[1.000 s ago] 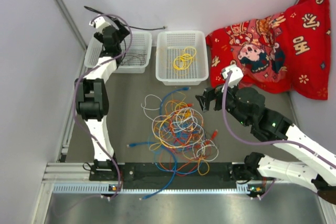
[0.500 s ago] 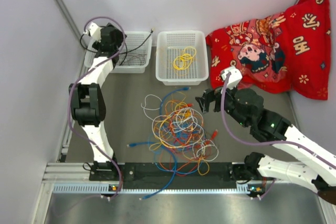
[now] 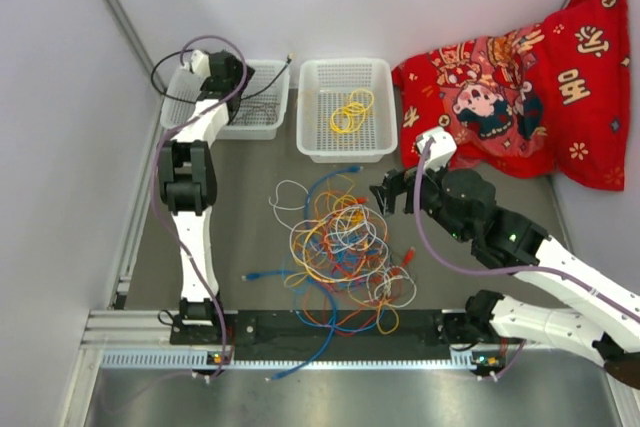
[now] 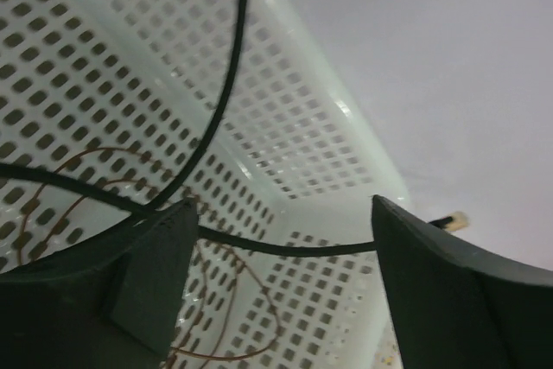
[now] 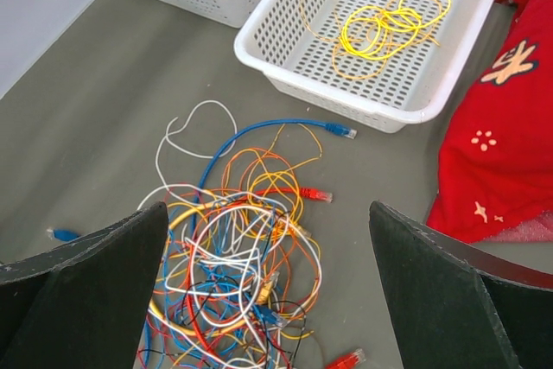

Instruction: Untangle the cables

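The tangle of cables (image 3: 335, 247) lies mid-table: yellow, orange, blue, white, red and black loops with small plugs. It also shows in the right wrist view (image 5: 238, 257). My right gripper (image 3: 385, 192) is open and empty, just right of the tangle; its midpoint (image 5: 268, 213) is beside the pile. My left gripper (image 3: 225, 72) is over the left white basket (image 3: 262, 112), jaws wide apart (image 4: 285, 213). A black cable (image 4: 285, 248) runs loosely across the gap between the fingers, inside the basket (image 4: 320, 153). A loop of it (image 3: 165, 65) hangs over the basket's left rim.
A second white basket (image 3: 345, 152) at the back centre holds yellow cables (image 3: 350, 112), also in the right wrist view (image 5: 389, 23). A thin brown wire (image 4: 216, 300) lies in the left basket. A red patterned cloth (image 3: 510, 97) fills the back right corner.
My left gripper has come down into the left basket with the black cable, which earlier stretched out in the air. My right gripper has hardly moved.
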Tool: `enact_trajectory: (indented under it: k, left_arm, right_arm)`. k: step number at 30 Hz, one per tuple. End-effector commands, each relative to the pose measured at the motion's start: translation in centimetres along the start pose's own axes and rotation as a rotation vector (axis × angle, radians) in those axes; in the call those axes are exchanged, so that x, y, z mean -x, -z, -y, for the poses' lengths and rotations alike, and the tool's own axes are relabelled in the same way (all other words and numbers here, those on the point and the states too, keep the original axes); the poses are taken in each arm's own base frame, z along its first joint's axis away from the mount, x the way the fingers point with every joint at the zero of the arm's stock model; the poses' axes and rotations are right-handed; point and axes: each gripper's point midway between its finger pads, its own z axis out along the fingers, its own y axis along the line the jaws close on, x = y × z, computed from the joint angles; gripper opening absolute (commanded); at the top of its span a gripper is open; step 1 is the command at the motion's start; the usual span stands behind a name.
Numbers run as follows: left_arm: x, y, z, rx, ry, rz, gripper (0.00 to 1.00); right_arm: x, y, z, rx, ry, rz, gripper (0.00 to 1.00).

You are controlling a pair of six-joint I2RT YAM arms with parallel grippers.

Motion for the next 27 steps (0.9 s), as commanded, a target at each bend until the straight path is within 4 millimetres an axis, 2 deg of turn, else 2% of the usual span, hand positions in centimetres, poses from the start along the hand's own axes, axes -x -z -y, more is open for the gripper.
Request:
enact_trajectory:
  k: [1,4,5,7,10,13,18,20,24,25,27]
  left_arm:
    - [1.6,-0.1,-0.8,-0.002,0.015,0.085,0.65]
    - [0.3,-0.8,-1.4,0.006,-0.009,0.036,0.29]
    - [-0.8,-0.7,-2.2,0.021,-0.013,-0.005,0.26]
    - [-1.7,-0.6,-2.7,0.025,0.008,-0.026,0.24]
    - [-4.0,-0.7,-5.4,0.088,0.008,-0.089,0.21]
    - [-5.2,-0.7,-7.2,0.148,-0.012,-0.132,0.14]
    - [-3.2,0.1,-8.1,0.211,-0.025,-0.076,0.05]
    - [-2.0,0.4,-7.5,0.200,-0.010,-0.051,0.09]
    - [-0.2,1.2,-4.1,0.089,0.039,-0.008,0.42]
    - [0.1,1.6,-2.9,0.044,0.048,-0.018,0.59]
    - [-0.1,1.4,-1.6,-0.005,0.088,-0.044,0.77]
  right_arm:
    - [0.3,-0.6,0.2,-0.017,0.006,0.026,0.99]
    - [0.1,-1.0,0.1,-0.019,0.010,0.023,0.99]
    - [-0.1,-1.2,0.1,-0.020,0.013,0.019,0.99]
    - [-0.1,-1.4,-0.1,-0.014,0.014,0.019,0.99]
    - [-0.2,-1.5,-0.2,-0.008,0.014,0.015,0.99]
    - [-0.2,-1.4,-0.1,-0.010,0.016,0.014,0.99]
    - [-0.1,-1.3,0.0,-0.016,0.012,0.017,0.99]
    - [-0.2,-1.3,0.0,-0.013,0.011,0.015,0.99]
    - [-0.2,-1.2,0.0,-0.014,0.008,0.019,0.99]
    - [-0.1,-1.2,0.0,-0.013,0.007,0.020,0.99]
    - [-0.1,-1.3,-0.1,-0.011,0.008,0.023,0.99]
